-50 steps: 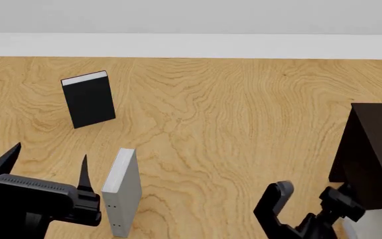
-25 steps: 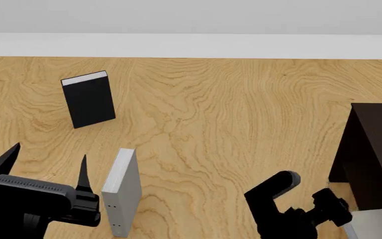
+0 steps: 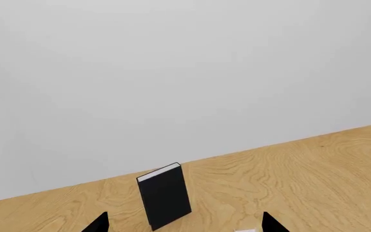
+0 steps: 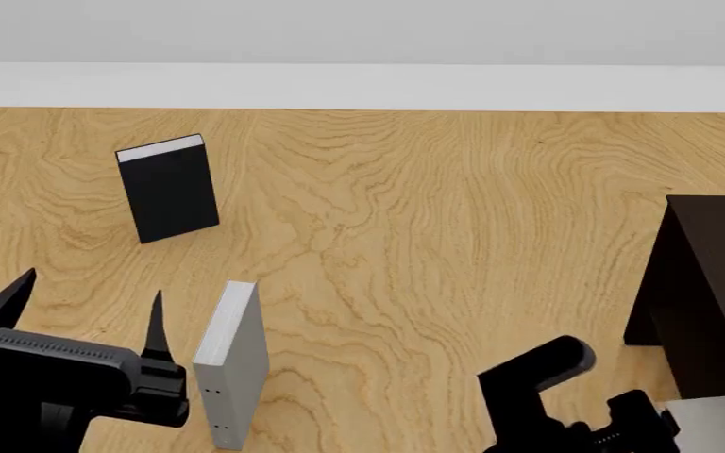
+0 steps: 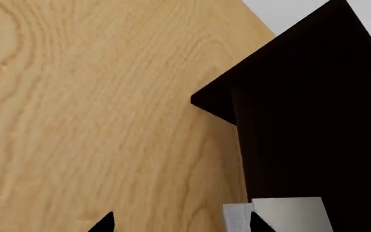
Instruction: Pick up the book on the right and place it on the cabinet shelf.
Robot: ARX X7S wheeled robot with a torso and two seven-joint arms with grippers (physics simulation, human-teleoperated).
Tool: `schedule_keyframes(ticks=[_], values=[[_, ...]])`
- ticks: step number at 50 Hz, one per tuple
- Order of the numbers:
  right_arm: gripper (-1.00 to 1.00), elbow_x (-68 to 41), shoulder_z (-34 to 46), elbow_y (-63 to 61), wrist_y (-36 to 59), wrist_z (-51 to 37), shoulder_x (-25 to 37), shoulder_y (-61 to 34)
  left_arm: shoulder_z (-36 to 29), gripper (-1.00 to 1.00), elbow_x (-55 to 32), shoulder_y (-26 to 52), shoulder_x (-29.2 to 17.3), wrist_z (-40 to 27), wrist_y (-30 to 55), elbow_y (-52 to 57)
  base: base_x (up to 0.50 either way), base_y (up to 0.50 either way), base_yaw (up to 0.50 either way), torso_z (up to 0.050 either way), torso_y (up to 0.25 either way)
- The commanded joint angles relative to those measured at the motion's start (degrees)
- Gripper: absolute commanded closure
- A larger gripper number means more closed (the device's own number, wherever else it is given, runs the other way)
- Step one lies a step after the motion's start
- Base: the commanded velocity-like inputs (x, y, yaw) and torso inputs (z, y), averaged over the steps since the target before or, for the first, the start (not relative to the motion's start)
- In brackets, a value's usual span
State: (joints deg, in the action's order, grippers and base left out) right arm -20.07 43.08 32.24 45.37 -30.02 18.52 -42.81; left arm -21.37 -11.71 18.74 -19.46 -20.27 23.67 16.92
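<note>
The book (image 4: 719, 423), light grey, shows only as a corner at the lower right, close against the dark cabinet (image 4: 705, 283). In the right wrist view the book (image 5: 287, 213) shows white page edges and stands before the cabinet (image 5: 314, 106); the cabinet shelf is lost in the dark. My right gripper (image 4: 604, 389) is open, just left of the book. In its own view the right gripper (image 5: 182, 224) has one fingertip overlapping the book's edge. My left gripper (image 4: 83, 316) is open and holds nothing.
A second grey book (image 4: 230, 363) with two dots low on its spine stands upright just right of the left gripper. A black book (image 4: 167, 189) stands upright farther back on the left; it also shows ahead of the left gripper (image 3: 185, 224) as the black book (image 3: 164, 195). Wooden tabletop (image 4: 438, 236) lies between.
My right gripper has turned and sunk toward the lower right, closer to the grey book beside the cabinet. The left arm and the other books have not moved.
</note>
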Motion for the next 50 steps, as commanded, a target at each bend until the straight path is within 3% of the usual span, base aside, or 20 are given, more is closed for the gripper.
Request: schedule_keyframes(ticks=[1, 18, 35, 50], values=[[-1.00, -3.2, -2.0, -5.0, 5.5, 0.5, 1.6, 1.1, -0.1, -1.00, -0.2, 0.1, -0.1, -0.1, 0.1, 0.2, 0.00, 0.00, 0.00, 0.000, 0.000], [-1.00, -6.6, -3.2, -6.2, 5.9, 5.1, 2.9, 1.9, -0.1, -1.00, -0.5, -0.1, -0.3, -0.4, -0.1, 0.4, 0.00, 0.00, 0.00, 0.000, 0.000], [-1.00, -5.0, -1.5, 12.1, -0.5, 13.1, -1.2, -5.1, -0.3, -1.00, -0.6, 0.0, -0.5, -0.6, -0.2, 0.4, 0.00, 0.00, 0.00, 0.000, 0.000], [-1.00, -4.0, -1.5, 20.9, -2.4, 14.7, -2.1, -8.2, -0.6, -1.00, -0.7, 0.2, -0.4, -0.6, -0.5, -0.2, 0.00, 0.00, 0.00, 0.000, 0.000]])
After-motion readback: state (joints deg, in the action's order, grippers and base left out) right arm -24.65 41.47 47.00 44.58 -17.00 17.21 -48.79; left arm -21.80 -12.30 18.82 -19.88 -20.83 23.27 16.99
